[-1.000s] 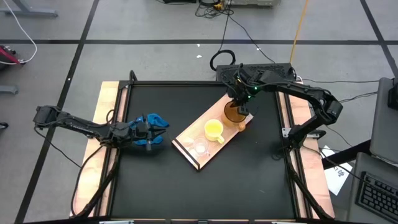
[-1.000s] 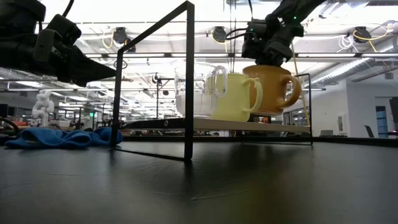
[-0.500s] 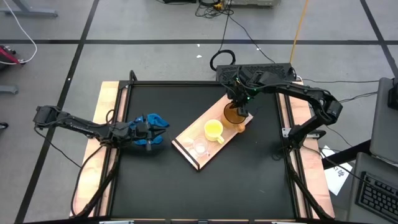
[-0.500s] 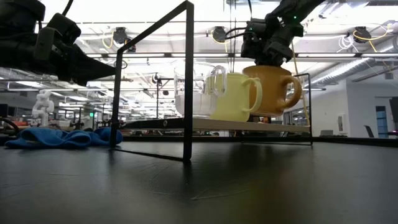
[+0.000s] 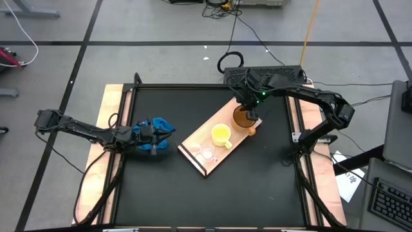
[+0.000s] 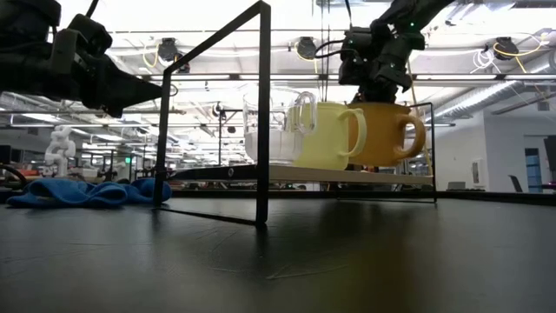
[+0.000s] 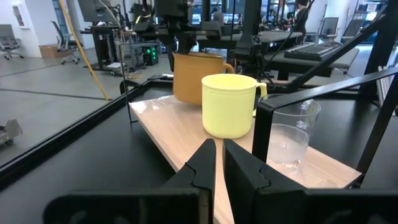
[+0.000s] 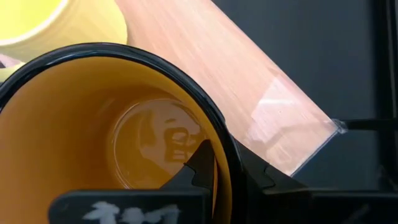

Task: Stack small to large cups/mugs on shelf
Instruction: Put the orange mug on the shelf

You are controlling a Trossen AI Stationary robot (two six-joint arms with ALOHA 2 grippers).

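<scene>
My right fingers (image 8: 214, 171) pinch the rim of the orange-brown mug (image 5: 243, 118) at the upper right end of the shelf (image 5: 193, 142). Along the shelf, the yellow mug (image 5: 221, 135) sits mid-frame, the glass cup (image 5: 207, 153) lower left. My left fingers (image 7: 216, 171), clenched and empty, hover by the blue cloth (image 5: 158, 126) at left.

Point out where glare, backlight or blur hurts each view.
Low view: bright ceiling lights backlight the clear glass cup, washing out its outline. Right wrist view: glare patch on the shelf; the orange-brown mug fills the picture, its near rim soft. Left wrist view: its own fingers blur. High view: evenly lit.
</scene>
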